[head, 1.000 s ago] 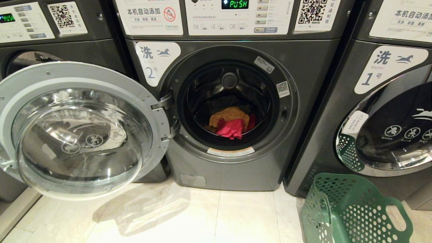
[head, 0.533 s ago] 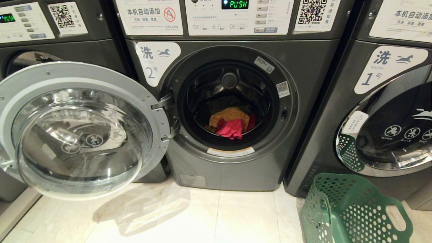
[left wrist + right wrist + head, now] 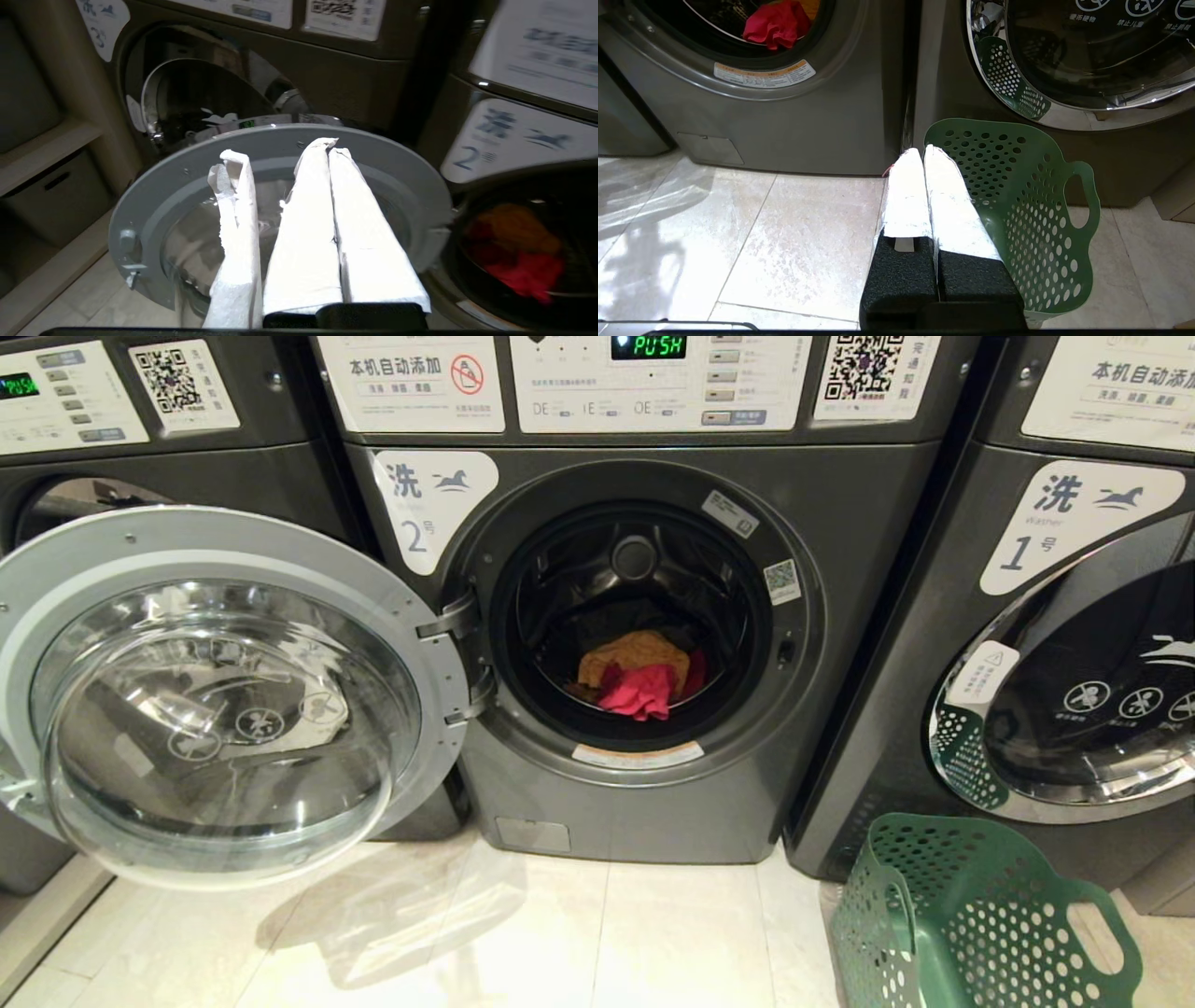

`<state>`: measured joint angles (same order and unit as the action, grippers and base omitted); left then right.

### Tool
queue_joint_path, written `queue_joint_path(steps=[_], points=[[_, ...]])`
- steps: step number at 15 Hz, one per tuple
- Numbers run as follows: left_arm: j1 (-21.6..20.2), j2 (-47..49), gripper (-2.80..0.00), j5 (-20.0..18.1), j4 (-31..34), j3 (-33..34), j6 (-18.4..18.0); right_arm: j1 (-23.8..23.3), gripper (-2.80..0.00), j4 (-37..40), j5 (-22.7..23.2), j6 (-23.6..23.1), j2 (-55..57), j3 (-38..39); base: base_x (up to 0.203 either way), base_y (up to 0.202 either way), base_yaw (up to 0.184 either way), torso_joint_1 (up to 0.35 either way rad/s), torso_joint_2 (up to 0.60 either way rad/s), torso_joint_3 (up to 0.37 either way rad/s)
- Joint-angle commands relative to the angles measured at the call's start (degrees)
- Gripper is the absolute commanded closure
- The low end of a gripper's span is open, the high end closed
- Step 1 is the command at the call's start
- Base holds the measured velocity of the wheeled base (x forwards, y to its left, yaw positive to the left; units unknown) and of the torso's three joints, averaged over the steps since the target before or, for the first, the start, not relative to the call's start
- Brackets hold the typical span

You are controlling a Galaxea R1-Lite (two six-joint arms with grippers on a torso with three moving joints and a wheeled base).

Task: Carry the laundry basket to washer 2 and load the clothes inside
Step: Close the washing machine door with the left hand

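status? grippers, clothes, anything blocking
Left gripper shut, empty, before the open door. Right gripper shut, empty, by the laundry basket. The clothes inside washer 2. Nothing blocking.

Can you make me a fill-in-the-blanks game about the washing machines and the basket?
1. The pink-red and yellow-orange clothes lie inside the washer labelled number ____.
2. That washer's round glass door is swung ____.
3. The green laundry basket stands on the floor in front of the washer labelled number ____.
4. The right claw is ____ and holds nothing.

Missing words: 2; open; 1; shut
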<state>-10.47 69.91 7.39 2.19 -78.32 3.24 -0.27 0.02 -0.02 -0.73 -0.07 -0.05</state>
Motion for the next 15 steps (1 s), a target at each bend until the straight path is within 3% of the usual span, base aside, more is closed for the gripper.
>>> queue_joint_path(steps=[1,3,6,9,10,15], points=[[-8.0,20.1,0.0,-1.8,0.1,-10.6,0.4,0.0,0.0,-0.1,-0.6,1.7,0.1,0.0,0.0,0.0,0.0,0.0,0.0,0.0],[-12.8,27.7,0.0,-5.9,0.4,-18.2,0.8,0.0,0.0,-0.1,-0.6,1.9,0.1,0.0,0.0,0.0,0.0,0.0,0.0,0.0],[-14.9,34.8,0.0,-13.7,1.8,-28.4,0.9,0.0,0.0,-0.1,-0.6,1.9,0.1,0.0,0.0,0.0,0.0,0.0,0.0,0.0],[-16.1,36.7,0.0,-22.9,3.0,-29.9,2.9,0.0,0.0,-0.1,-0.6,1.8,0.1,0.0,0.0,0.0,0.0,0.0,0.0,0.0],[-16.3,37.1,0.0,-24.4,2.9,-29.9,4.4,0.0,0.0,-0.2,-0.7,1.9,0.1,0.0,0.0,0.0,0.0,0.0,0.0,0.0],[-16.3,39.5,0.0,-25.7,3.9,-29.9,4.8,0.0,0.0,-0.1,-0.6,1.9,0.1,0.0,0.0,0.0,0.0,0.0,0.0,0.0]])
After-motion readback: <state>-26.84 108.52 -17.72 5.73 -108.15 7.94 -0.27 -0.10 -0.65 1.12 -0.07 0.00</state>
